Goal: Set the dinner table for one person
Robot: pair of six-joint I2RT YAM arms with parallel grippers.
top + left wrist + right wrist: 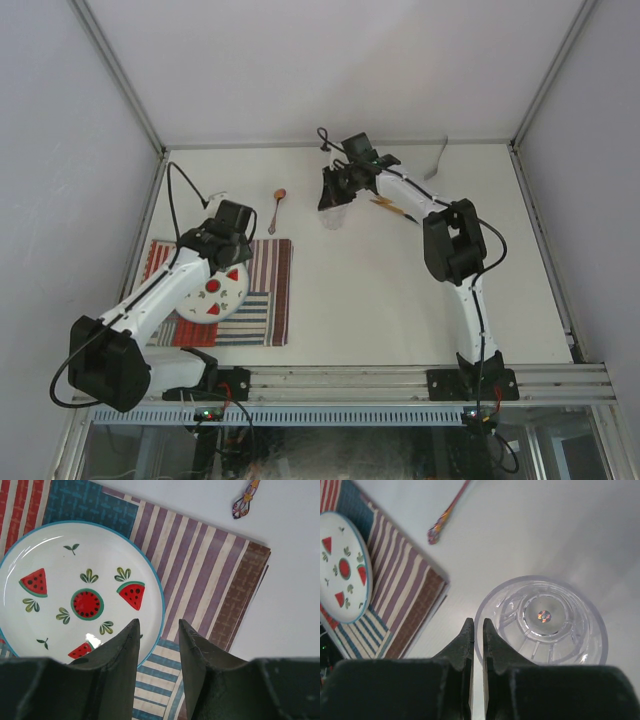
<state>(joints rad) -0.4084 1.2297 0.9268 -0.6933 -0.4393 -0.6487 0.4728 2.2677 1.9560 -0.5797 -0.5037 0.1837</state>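
A white plate (60, 575) with watermelon pictures lies on the striped placemat (200, 580) at the front left of the dinner table (400, 290). My left gripper (157, 622) hovers over the plate's right rim, open, with nothing between its fingers. At the back middle, my right gripper (476, 622) is shut on the left rim of a clear drinking glass (545, 620), which stands upright, mouth up. In the top view the glass (335, 212) hangs under the right gripper (338, 192); I cannot tell whether it touches the table.
A small spoon (279, 205) with a patterned handle lies just behind the placemat (265, 290). A grey fork (437, 160) lies at the back right near the rail. A thin yellowish utensil (390, 206) sits partly under the right arm.
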